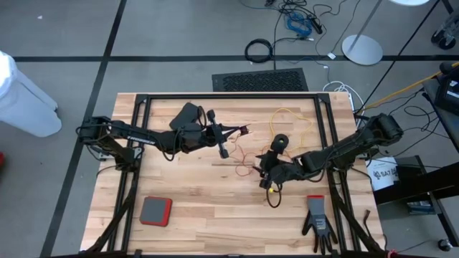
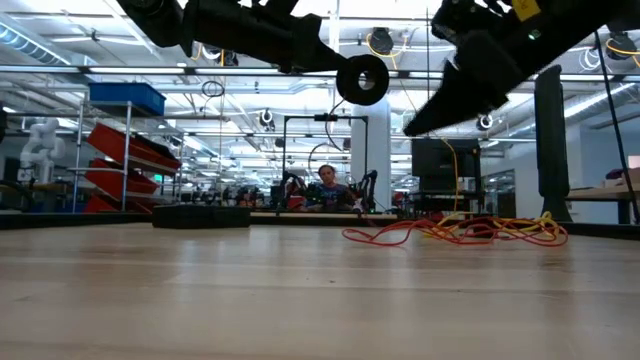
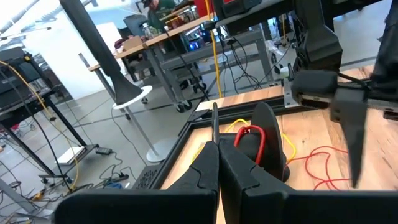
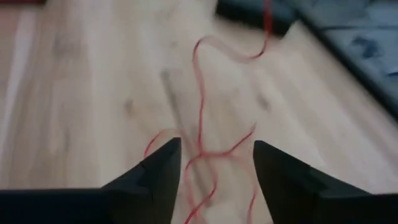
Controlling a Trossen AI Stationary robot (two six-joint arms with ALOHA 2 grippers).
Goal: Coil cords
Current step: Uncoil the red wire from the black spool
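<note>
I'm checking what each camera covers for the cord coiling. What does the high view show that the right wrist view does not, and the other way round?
Only the high view shows both arms, the yellow cord, a black reel, the whole of a red and grey pad and a black glove on the wooden table. Only the right wrist view shows, from close up, the right gripper open, its fingers either side of a thin red cord. Both views show the table, the red cord and the right gripper.

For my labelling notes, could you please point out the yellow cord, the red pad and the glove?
yellow cord (image 1: 297, 115): high view, top of its loop.
red pad (image 1: 155, 211): high view, middle of its face.
glove (image 1: 318, 221): high view, on the palm.
</note>
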